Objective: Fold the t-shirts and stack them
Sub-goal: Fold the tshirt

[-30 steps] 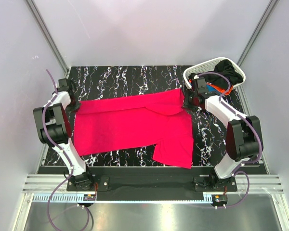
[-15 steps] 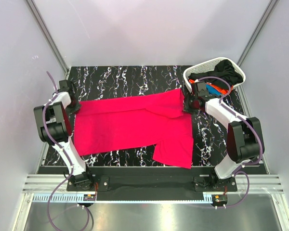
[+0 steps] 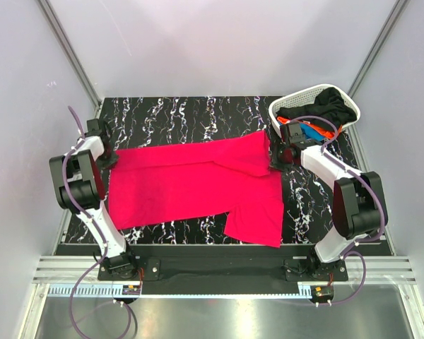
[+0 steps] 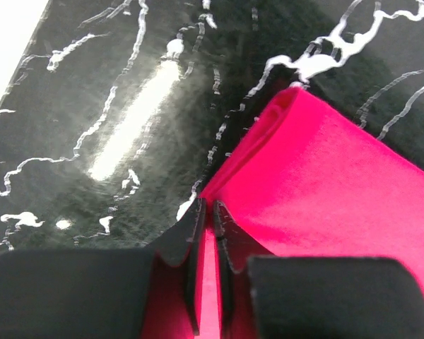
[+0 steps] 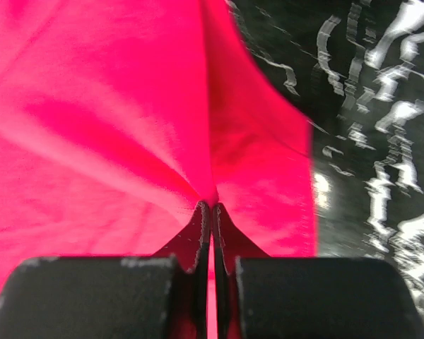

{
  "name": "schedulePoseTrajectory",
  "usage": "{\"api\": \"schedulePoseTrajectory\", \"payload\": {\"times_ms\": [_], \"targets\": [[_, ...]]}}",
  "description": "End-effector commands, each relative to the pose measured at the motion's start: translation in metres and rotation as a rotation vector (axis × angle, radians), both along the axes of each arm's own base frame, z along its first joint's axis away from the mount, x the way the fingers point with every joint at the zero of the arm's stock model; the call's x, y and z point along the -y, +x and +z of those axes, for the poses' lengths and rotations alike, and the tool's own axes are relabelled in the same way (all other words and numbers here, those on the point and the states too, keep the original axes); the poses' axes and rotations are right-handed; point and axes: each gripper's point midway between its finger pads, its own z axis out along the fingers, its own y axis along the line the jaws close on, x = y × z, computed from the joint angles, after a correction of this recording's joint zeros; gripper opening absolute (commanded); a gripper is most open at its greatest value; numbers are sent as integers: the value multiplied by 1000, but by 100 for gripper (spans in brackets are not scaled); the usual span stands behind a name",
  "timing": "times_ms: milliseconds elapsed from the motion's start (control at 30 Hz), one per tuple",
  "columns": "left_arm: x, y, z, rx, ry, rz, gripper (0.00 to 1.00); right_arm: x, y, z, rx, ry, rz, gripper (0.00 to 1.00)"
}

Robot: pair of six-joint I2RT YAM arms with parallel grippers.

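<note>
Top external: pinkish-red t-shirt spread on table; left claw, right claw pinching far edge; next, likely fold nearward.

Quick headcount: one table. One red shirt lying on it. One white basket, and three colours of cloth show in it: one black shirt, one blue piece and one orange piece. Those last two are too buried to count as whole shirts for sure. Two arms, a left arm and a right arm, so two grippers: left gripper, right gripper.
</note>
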Motion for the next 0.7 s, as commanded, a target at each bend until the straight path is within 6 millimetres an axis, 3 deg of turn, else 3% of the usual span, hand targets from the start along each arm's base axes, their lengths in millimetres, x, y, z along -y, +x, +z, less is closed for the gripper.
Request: {"api": "schedulePoseTrajectory", "payload": {"times_ms": [0, 67, 200, 233, 333, 400, 433, 533, 567, 633, 667], "targets": [[-17, -21, 25, 14, 100, 62, 16, 24, -11, -9, -62, -130, -2, 0], [-23, -25, 36, 31, 141, 61, 17, 28, -15, -14, -81, -164, 33, 0], [-22, -21, 54, 53, 127, 69, 27, 20, -14, -15, -89, -128, 53, 0], [-20, -20, 58, 64, 120, 75, 40, 19, -12, -14, -88, -126, 46, 2], [-20, -17, 54, 50, 102, 82, 64, 11, -9, -14, -101, -88, 60, 16], [-19, -22, 52, 13, 100, 83, 63, 17, -9, -10, -105, -120, 55, 21], [-18, -24, 51, 8, 95, 82, 63, 21, -5, -3, -91, -149, 53, 30], [-4, -24, 64, 64, 51, 68, 59, 44, -3, 16, -75, -280, 45, 41], [12, -22, 68, 91, 14, 33, 58, 51, -3, 26, -56, -317, 37, 48], [33, -19, 70, 115, -29, -11, 57, 45, 5, 46, 13, -318, 63, 54], [63, -18, 65, 128, -96, -75, 56, 35, 7, 51, 33, -279, 88, 61]]}}
